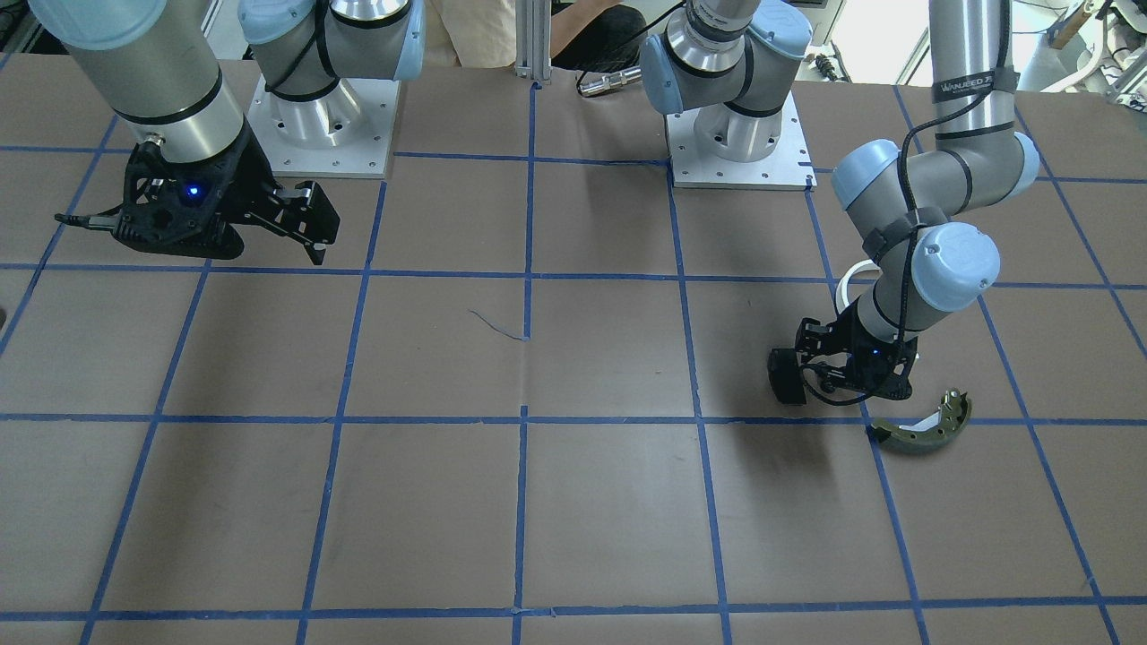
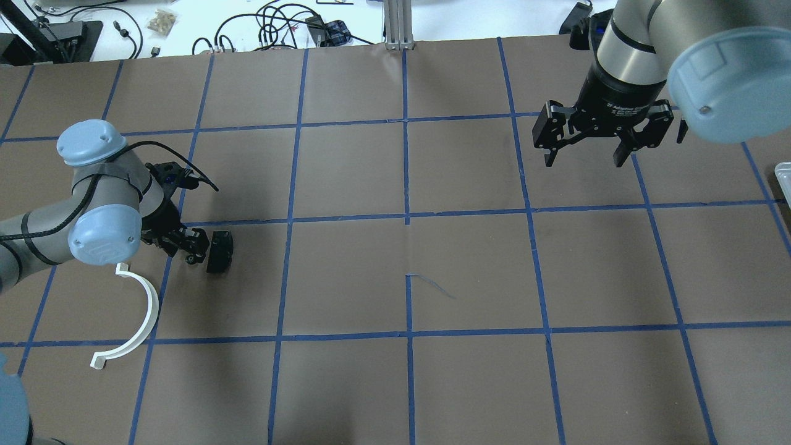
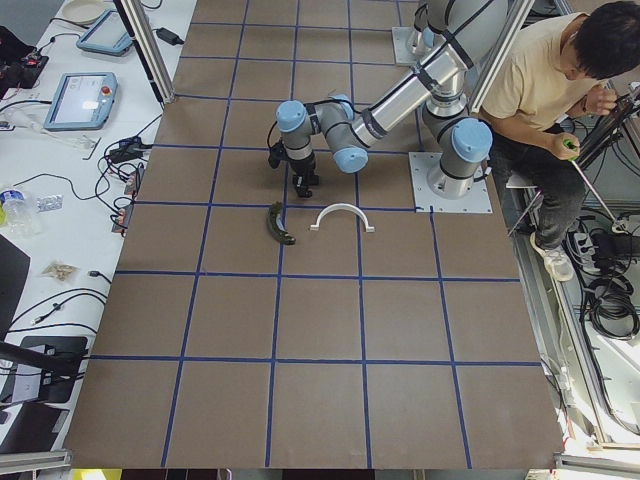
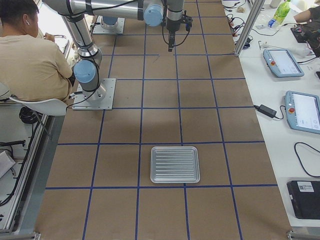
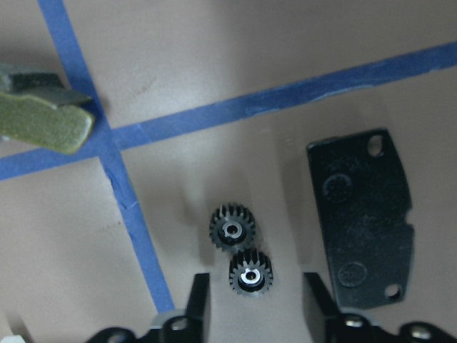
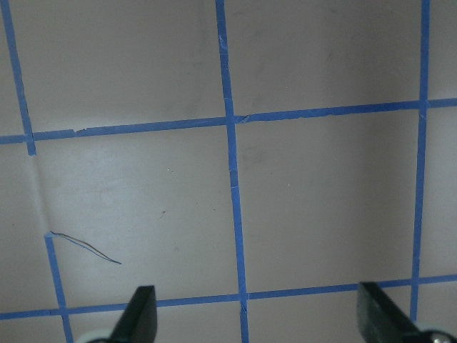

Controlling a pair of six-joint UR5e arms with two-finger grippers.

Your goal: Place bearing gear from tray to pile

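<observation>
Left gripper (image 5: 257,293) hangs low, jaws apart. The bearing gear (image 5: 250,271) lies loose on the surface (image 5: 214,57) between them, just beside a second gear (image 5: 232,230) and the black pad (image 5: 363,221) — apparently delivered to the pile. Right gripper (image 2: 584,162) hovers spread and empty, clear.

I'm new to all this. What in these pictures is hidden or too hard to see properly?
Two small gears: only the left wrist view shows them; overhead, the left arm covers them.
Olive brake shoe: cut off by the left wrist view's left edge; under that arm overhead.
White half-ring: mostly behind the left arm in the front-facing view.
Tray: cut off by the overhead view's right edge.
</observation>
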